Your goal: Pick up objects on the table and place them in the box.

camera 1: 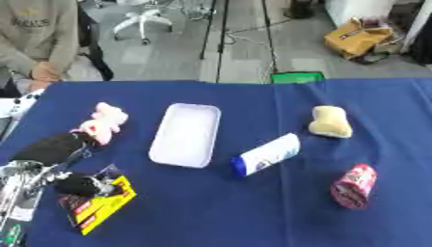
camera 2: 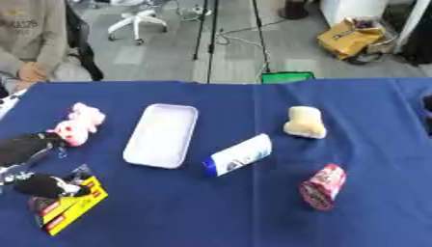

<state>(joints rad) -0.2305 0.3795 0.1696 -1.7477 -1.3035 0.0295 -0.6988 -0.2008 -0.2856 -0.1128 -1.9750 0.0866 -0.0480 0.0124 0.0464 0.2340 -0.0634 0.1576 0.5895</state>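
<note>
Yellow packet [camera 1: 100, 205]: lay nearest me at the bench's left front, flat on the blue cloth, yellow with red and black print.
Left hand [camera 1: 80, 185]: my fingers were over the packet's upper end; whether they had closed round it I could not tell.
Left forearm [camera 1: 50, 146]: came in from the left edge, just beside the pink plush toy [camera 1: 103, 123].
Right hand: showed in neither eye view.
Red can [camera 1: 354, 185]: lay on its side at the right front, well apart from everything else.
White bottle [camera 1: 266, 154]: lay tilted at centre, blue cap toward me, near the box's right front corner.
Box [camera 1: 163, 156]: the white tray at mid-bench, long axis running away from me, holding nothing.
Yellow sponge [camera 1: 330, 121]: lay farther right, beyond the bottle.
Blue bench [camera 1: 253, 212]: all five objects lay outside the box.
Risk, as I judged it: the flat packet could slide or slip out as I lifted it, and my forearm could nudge the toy on the swing toward the box.
</note>
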